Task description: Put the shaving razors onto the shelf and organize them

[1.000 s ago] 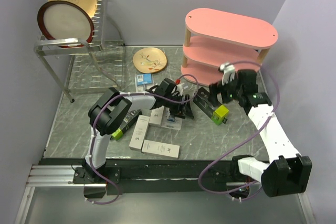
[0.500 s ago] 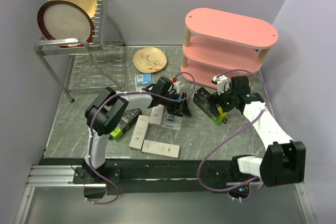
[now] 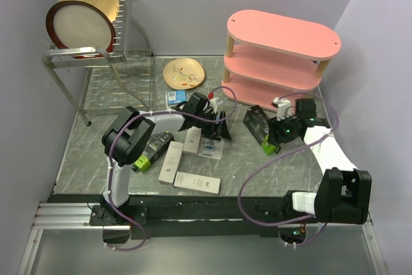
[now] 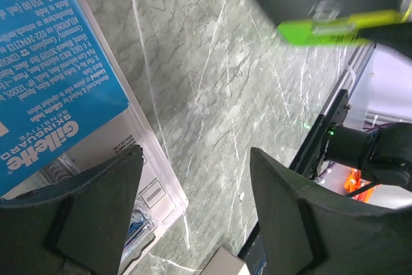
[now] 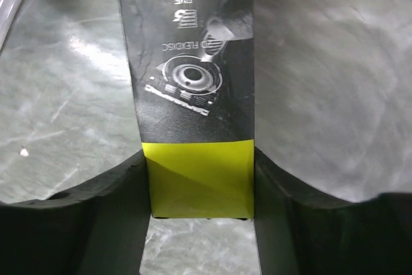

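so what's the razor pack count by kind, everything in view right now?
Black-and-lime boxes: 2
Blue-and-white blister cards: 2
Slim white boxes: 3
Total: 7
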### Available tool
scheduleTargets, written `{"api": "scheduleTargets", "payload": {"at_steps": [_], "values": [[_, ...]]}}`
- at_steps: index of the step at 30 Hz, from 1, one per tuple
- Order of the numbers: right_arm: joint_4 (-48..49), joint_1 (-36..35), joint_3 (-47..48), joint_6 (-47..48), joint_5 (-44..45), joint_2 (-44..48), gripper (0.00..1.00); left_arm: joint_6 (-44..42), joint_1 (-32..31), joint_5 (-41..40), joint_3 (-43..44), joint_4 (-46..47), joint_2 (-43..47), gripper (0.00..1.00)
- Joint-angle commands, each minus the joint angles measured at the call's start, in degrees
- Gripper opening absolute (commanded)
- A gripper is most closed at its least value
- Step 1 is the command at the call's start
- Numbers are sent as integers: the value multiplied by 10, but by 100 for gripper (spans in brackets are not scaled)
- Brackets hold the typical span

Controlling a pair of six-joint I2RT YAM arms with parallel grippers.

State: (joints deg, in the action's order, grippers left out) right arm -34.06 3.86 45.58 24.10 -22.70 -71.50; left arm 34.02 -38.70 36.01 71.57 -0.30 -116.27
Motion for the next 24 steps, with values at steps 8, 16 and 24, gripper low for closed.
{"api": "scheduleTargets", "payload": {"at_steps": [8, 16, 24], "values": [[-177, 276, 132, 110, -348, -170, 43, -48, 1, -23, 26, -34, 19, 73], [-487, 348, 231, 366, -523, -368, 39, -96, 1, -25, 4, -52, 24, 73], [-486, 358, 196, 389, -647, -379, 38, -104, 1, -14, -5, -50, 21, 73]]}}
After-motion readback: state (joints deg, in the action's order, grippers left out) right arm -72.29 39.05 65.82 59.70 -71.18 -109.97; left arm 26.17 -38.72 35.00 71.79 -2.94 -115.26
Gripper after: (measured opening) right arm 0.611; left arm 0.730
